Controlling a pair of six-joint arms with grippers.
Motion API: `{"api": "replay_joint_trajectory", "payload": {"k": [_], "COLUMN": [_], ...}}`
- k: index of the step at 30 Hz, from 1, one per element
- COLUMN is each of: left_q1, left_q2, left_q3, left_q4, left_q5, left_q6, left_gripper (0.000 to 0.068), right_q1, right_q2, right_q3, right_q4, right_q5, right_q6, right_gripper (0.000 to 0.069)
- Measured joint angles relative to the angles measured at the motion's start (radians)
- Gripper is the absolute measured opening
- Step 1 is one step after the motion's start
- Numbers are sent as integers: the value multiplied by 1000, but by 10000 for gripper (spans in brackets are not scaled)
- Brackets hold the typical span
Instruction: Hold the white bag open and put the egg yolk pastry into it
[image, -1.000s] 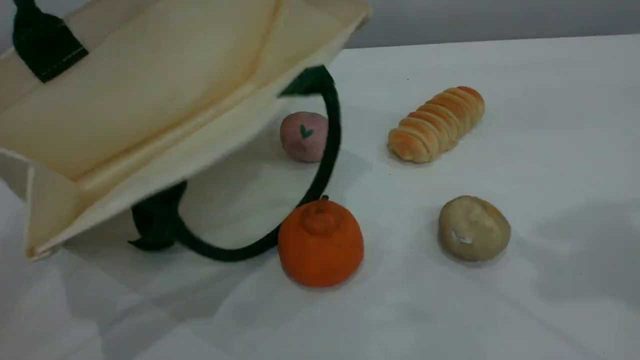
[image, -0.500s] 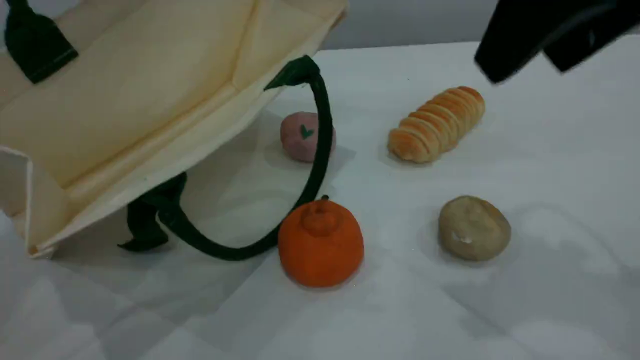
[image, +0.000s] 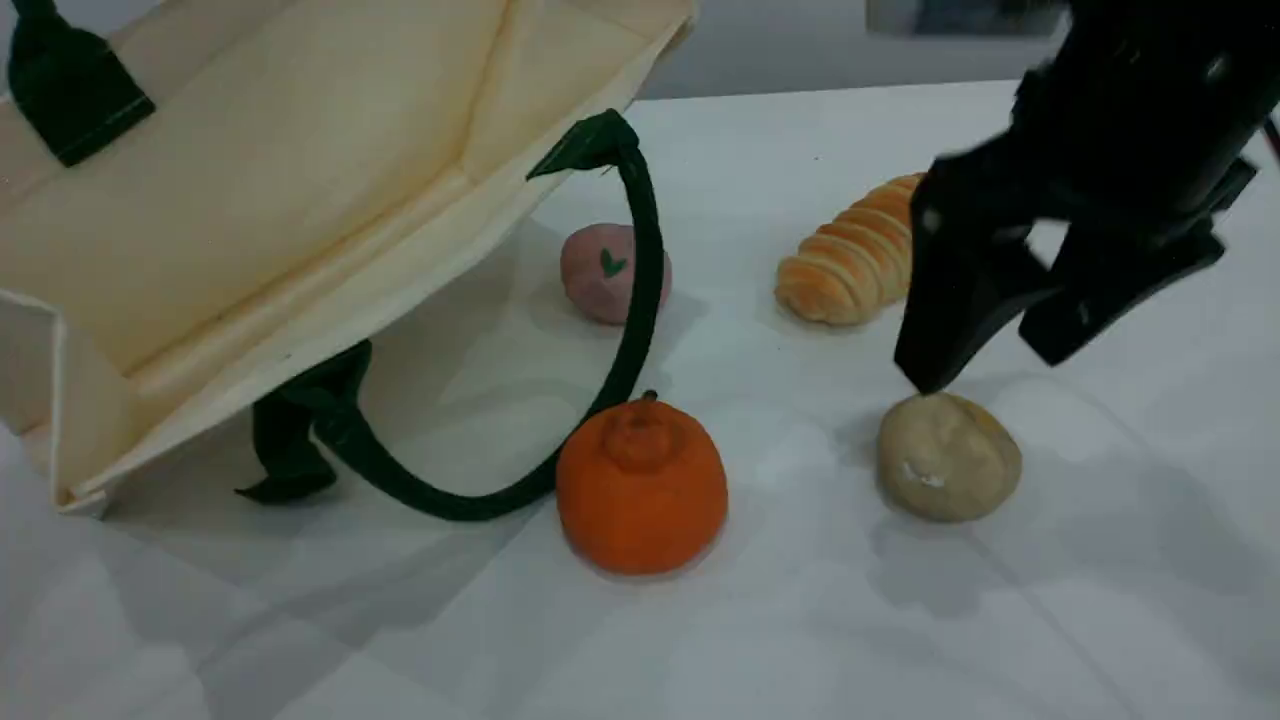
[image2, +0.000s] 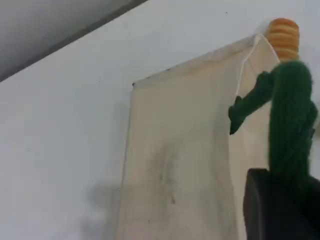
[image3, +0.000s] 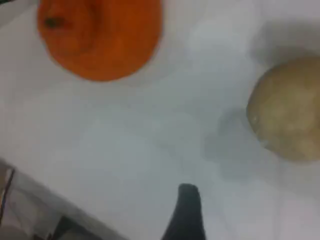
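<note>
The white bag (image: 300, 170) hangs lifted at the upper left, its mouth gaping toward the table, and one dark green rope handle (image: 640, 300) loops down. In the left wrist view my left gripper (image2: 280, 200) is shut on the other green handle (image2: 290, 120) above the bag's canvas (image2: 175, 165). The egg yolk pastry (image: 948, 457), a beige lump with a white fleck, lies on the table at the right. My right gripper (image: 990, 365) hovers open just above and behind it, one fingertip nearly at its top. The right wrist view shows the pastry (image3: 287, 107) ahead to the right.
An orange fruit (image: 640, 490) sits against the hanging handle loop. A pink ball with a green mark (image: 605, 272) lies behind the loop. A ridged golden bread roll (image: 850, 265) lies behind the right gripper. White table (image: 800, 620).
My right gripper has come in from the top right and dropped to just above the pastry. The bag shifted slightly left early on, then held still. The foods have not moved.
</note>
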Motion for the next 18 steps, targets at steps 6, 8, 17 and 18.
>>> {"api": "replay_joint_trajectory", "payload": {"k": [6, 8, 17, 18], "left_q1": [0, 0, 0, 0], "left_q2": [0, 0, 0, 0], "left_q3": [0, 0, 0, 0], "left_q4": [-1, -1, -1, -2], "left_q5": [0, 0, 0, 0], "left_q6": [0, 0, 0, 0], "left_gripper": [92, 92, 92, 92], "right_q1": [-1, -1, -1, -1], "right_q2": [94, 124, 205, 208], "right_q3": [0, 0, 0, 0], "right_q4": [1, 1, -3, -3], "right_q5": [-125, -158, -249, -259], "right_q6": [9, 10, 15, 15], "right_gripper": [570, 570, 570, 570]}}
